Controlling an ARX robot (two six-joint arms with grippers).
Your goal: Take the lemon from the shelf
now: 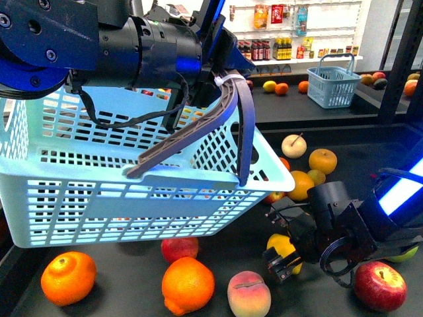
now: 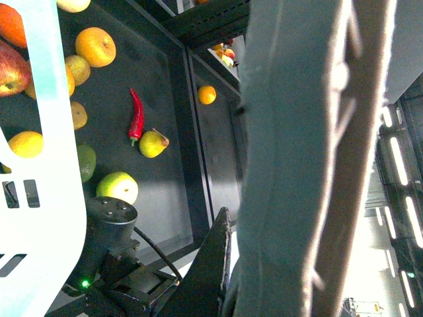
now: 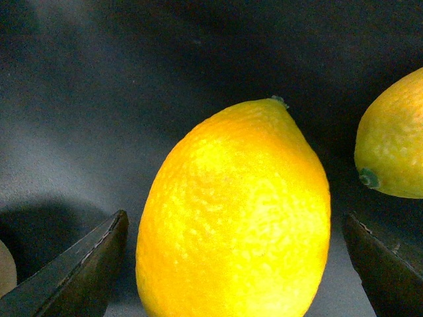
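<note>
Lemon [image 3: 234,211] sits on shelf tray [image 1: 125,294], between fingers [image 3: 73,271] of my right gripper [image 1: 281,247], jaws wide, nothing gripped yet. Risk: off-centre squeeze pops it sideways into neighbouring yellow fruit [image 3: 393,139]. My left gripper [image 1: 225,76] clamped on basket handle [image 1: 192,135].

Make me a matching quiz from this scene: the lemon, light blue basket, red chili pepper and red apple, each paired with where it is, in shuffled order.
Things:
1. lemon
2. light blue basket
3. red chili pepper
4. red apple

Places:
A. hangs by its handle from the left arm
B. lies on the shelf beside the right arm
C. between the open fingers of the right pincer
D. lies beside a yellow pear

Pairs: 1-C, 2-A, 3-D, 4-B
</note>
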